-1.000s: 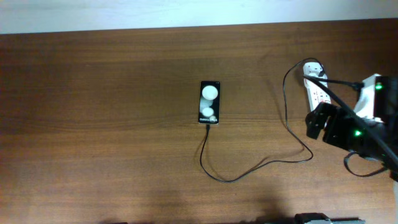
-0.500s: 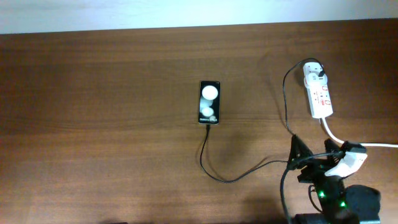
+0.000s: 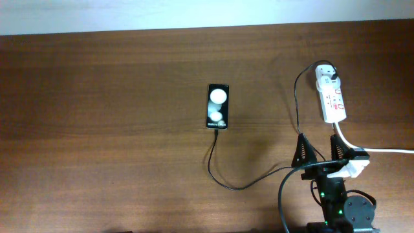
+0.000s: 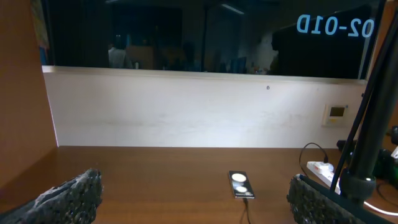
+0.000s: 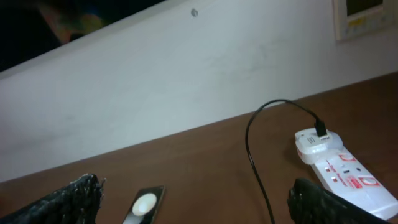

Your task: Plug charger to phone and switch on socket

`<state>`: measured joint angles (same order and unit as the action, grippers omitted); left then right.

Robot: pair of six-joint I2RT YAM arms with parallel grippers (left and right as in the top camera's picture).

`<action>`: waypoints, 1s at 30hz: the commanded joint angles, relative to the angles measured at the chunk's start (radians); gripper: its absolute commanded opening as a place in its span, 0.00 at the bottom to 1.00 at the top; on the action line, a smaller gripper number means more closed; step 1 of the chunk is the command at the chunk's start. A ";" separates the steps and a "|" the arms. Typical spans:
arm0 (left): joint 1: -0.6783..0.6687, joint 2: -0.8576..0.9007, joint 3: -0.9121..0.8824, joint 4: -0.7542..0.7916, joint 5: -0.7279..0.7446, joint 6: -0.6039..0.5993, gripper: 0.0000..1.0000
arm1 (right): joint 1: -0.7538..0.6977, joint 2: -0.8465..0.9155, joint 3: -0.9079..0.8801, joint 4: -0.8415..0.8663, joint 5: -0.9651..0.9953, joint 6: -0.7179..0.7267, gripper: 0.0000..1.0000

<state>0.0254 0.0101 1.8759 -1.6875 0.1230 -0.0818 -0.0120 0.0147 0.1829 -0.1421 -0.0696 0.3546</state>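
The black phone lies flat mid-table with two white blobs on its face. The thin black charger cable runs from the phone's near end, curls right and climbs to its white plug head seated in the white socket strip. My right gripper is open and empty, near the front edge below the strip. Its wrist view shows the phone, the cable, the strip and the open jaws. My left gripper is open and empty, far back from the phone.
The strip's thick white cord runs off the right edge, passing just beside my right arm. A white wall borders the table's far side. In the left wrist view my right arm stands at the right.
My right arm has pulled away from over the socket strip to the front edge, uncovering the strip. The phone and cable have not moved.
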 commanded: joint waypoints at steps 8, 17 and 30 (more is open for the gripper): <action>-0.003 -0.002 -0.003 0.000 -0.008 0.012 0.99 | 0.005 -0.011 -0.177 0.070 0.002 -0.007 0.99; -0.003 -0.002 -0.003 0.000 -0.008 0.012 0.99 | 0.005 -0.011 -0.177 0.071 0.002 -0.007 0.99; -0.003 -0.002 -0.008 0.046 -0.103 0.024 0.99 | -0.002 -0.011 -0.177 0.071 0.002 -0.007 0.99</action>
<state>0.0254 0.0101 1.8759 -1.6474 0.0875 -0.0746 -0.0124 0.0147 0.0128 -0.0700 -0.0696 0.3550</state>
